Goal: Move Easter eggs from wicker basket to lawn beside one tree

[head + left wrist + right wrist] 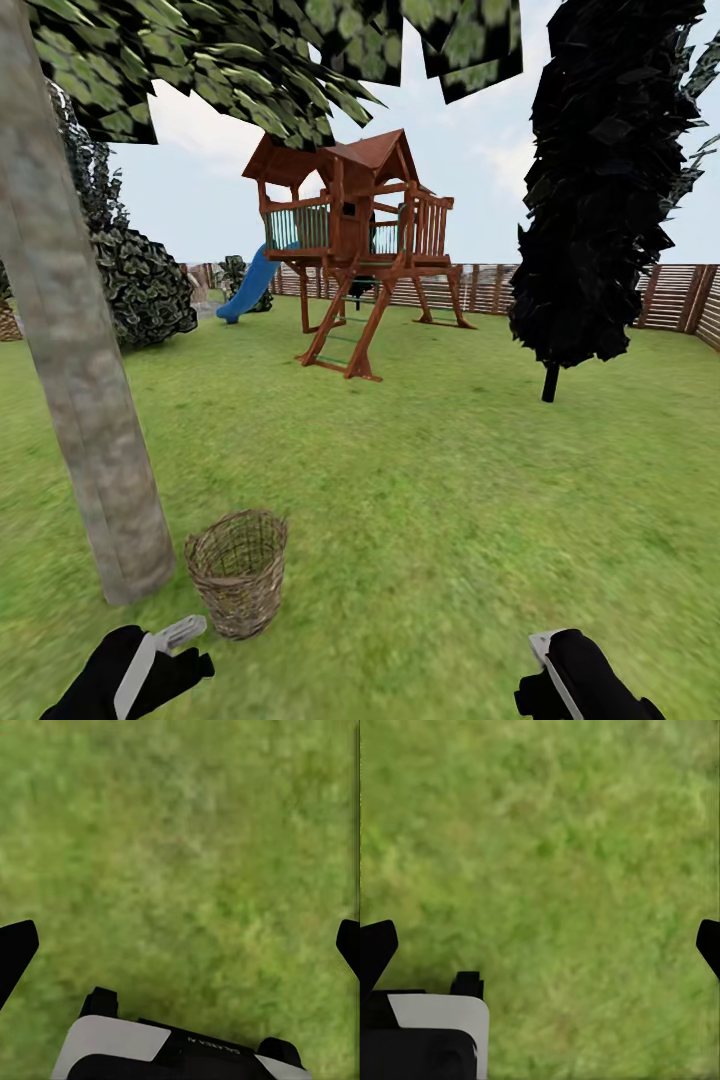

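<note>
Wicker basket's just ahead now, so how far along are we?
Done: the wicker basket stands within reach on the lawn, beside the tree. In hand: nothing; left gripper and right gripper are open over grass. Left: all three eggs, which I cannot see.

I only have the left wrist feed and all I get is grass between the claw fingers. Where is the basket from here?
Observer: In the head view the wicker basket stands on the lawn just ahead of the left claw, slightly toward the robot's right.
Operator: Any eggs in it?
Observer: I cannot tell; the head view shows the woven wall and rim, but no egg is discernible inside.
Operator: Is a tree close by?
Observer: Yes, a thick grey-brown trunk of the tree rises right beside the basket, on the robot's left.
Operator: And the other claw?
Observer: The right claw is spread open over bare grass.
</note>
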